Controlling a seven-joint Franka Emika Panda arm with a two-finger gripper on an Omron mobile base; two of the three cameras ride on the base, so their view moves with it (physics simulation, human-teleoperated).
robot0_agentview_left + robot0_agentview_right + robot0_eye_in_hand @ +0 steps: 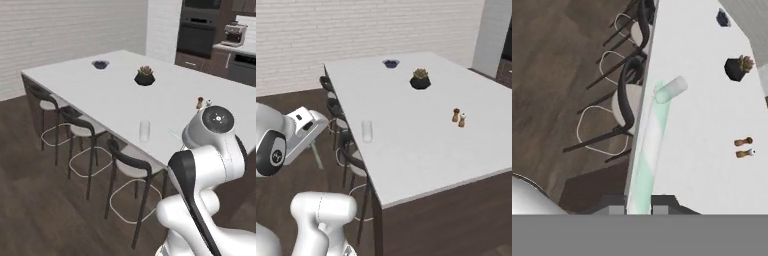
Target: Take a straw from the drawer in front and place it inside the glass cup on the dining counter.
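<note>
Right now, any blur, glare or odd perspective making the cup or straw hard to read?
Left base view: soft overall, cup a faint see-through outline. Right base view: cup nearly washes into the white counter. Hand view: straw looms wide and pale green-white between the tool tips; no hard glare.

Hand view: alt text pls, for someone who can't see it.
A pale green-and-white straw is clamped in the pincer and runs toward a clear glass cup near the edge of the white dining counter. A potted plant and two shakers stand farther in; black stools line the counter's side.
</note>
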